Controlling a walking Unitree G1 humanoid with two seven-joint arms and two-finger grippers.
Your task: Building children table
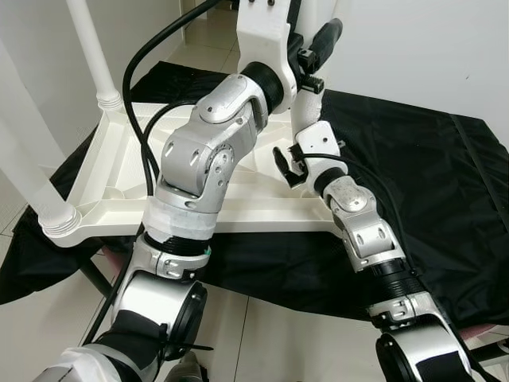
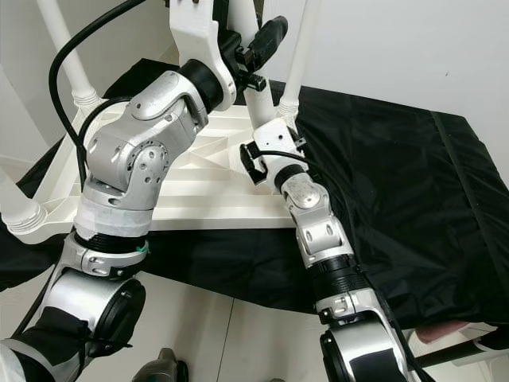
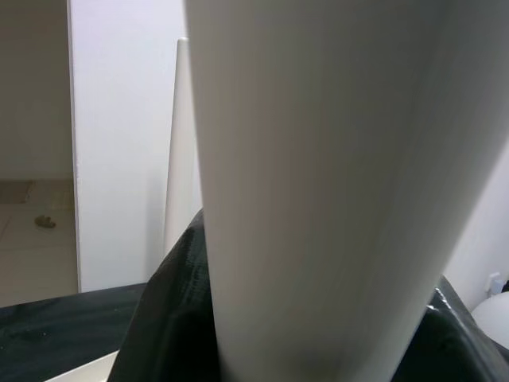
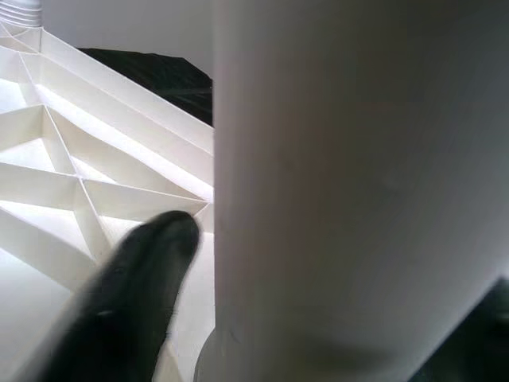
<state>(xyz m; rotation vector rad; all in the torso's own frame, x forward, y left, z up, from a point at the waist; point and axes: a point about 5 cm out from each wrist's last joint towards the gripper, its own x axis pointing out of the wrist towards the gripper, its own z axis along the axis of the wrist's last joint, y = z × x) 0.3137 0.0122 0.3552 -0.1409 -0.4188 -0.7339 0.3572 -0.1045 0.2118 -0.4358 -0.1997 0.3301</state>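
The white plastic children's table top [image 1: 238,191] lies upside down, ribbed underside up, on a counter covered with black cloth [image 1: 429,183]. Three white legs stand up from its corners: one at the near left corner [image 1: 28,179], one at the far left corner [image 1: 94,56], and one at the far right corner [image 2: 301,56].

Another white leg [image 2: 256,99] stands at the top's right side. Both arms reach to it. The left gripper [image 2: 258,40] is high on this leg, its jaws closed around it. The right gripper [image 1: 306,119] is lower, near the leg's base just above the top; its jaws are open around the leg, with one black finger [image 4: 127,302] beside the leg over the ribs.
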